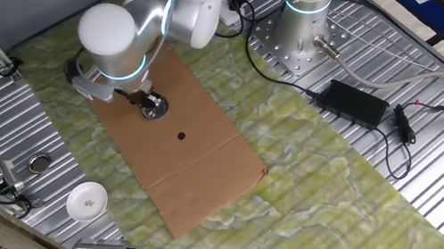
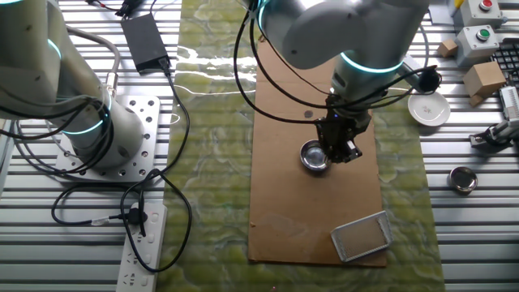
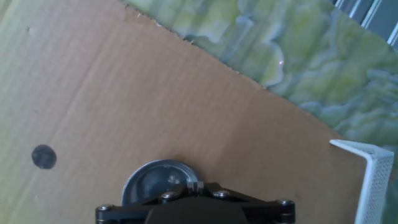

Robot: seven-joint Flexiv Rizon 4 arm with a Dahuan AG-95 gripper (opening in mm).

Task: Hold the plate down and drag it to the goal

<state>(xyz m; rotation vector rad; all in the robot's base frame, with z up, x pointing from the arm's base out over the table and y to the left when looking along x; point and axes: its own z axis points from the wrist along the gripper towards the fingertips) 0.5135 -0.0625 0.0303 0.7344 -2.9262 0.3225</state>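
Observation:
The plate [image 2: 313, 157], a small silvery disc with a dark centre, lies on the brown cardboard sheet [image 2: 284, 203]. It also shows in one fixed view [image 1: 156, 108] and at the bottom of the hand view [image 3: 152, 179]. My gripper [image 2: 339, 150] stands on the plate's edge with its fingers together, tips touching the disc [image 3: 195, 186]. The goal [image 2: 362, 237], a white angular bracket, lies at a corner of the cardboard, apart from the plate; one of its corners shows at the right of the hand view [image 3: 368, 163]. In one fixed view the arm hides it.
A black dot [image 2: 307, 114] marks the cardboard. A white dish [image 2: 429, 108] and a metal ring [image 2: 463, 179] lie off the green mat. A second arm's base [image 2: 97, 130], a black power adapter [image 2: 146, 39] and cables stand on the far side.

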